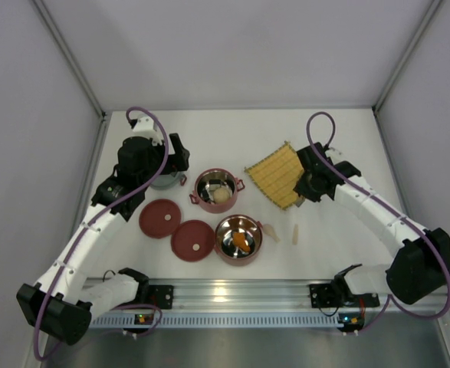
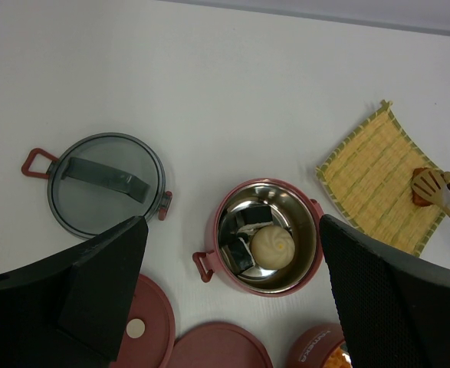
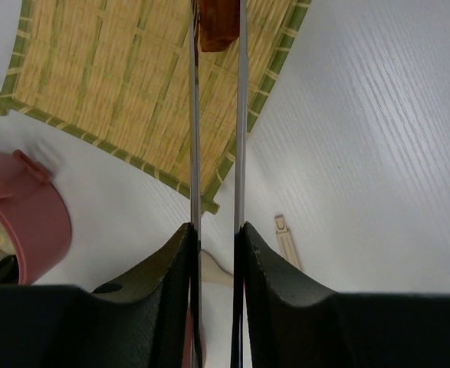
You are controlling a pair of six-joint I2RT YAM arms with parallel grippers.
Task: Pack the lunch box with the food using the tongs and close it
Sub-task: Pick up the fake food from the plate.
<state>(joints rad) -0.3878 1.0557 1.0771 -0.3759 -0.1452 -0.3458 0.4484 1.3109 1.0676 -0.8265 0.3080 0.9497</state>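
Two jaw sets are in view. Right gripper [image 3: 217,234] jaws clamp the slim silvery metal tongs [image 3: 192,130] from both sides. Beyond the jaws, the tong tips flank an orange-brown food slab [image 3: 218,27] over the yellow woven mat [image 3: 110,84]. Left gripper [image 2: 232,222] jaws stand wide apart. Between and below them lies the round maroon steel-lined bowl [image 2: 214,241], holding black-wrapped rolls [image 2: 251,218] and a pale round piece [image 2: 273,245].

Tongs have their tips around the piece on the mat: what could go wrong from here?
1. The tongs meet the piece only at their far tips, so it may slip or twist out on the lift.
2. The tips are low over the mat and could snag its weave, dragging it along.
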